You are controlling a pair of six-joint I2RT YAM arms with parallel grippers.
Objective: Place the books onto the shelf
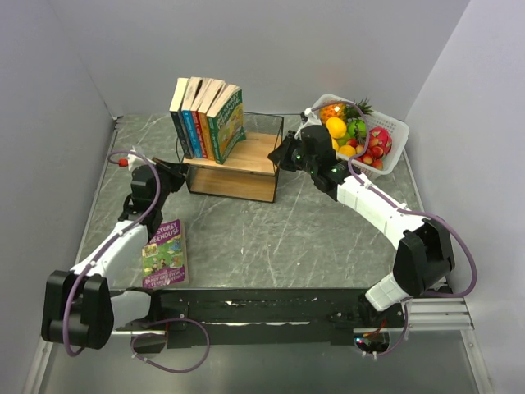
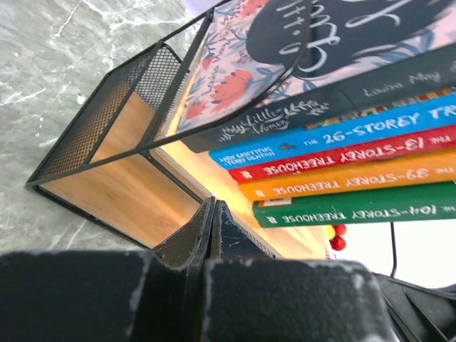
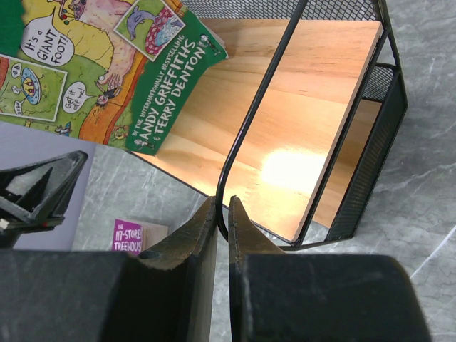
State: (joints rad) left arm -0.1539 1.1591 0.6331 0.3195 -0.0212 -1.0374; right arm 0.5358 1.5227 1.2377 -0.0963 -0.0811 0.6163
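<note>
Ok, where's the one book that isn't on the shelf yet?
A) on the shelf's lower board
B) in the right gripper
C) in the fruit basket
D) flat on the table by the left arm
D: the purple book lies flat on the table beside the left arm, while the other books stand on the top board of the shelf.

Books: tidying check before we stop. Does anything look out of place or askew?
One purple book lies flat on the table, left of centre, not on the shelf. The green book ending the shelved row leans rather than standing upright.
</note>
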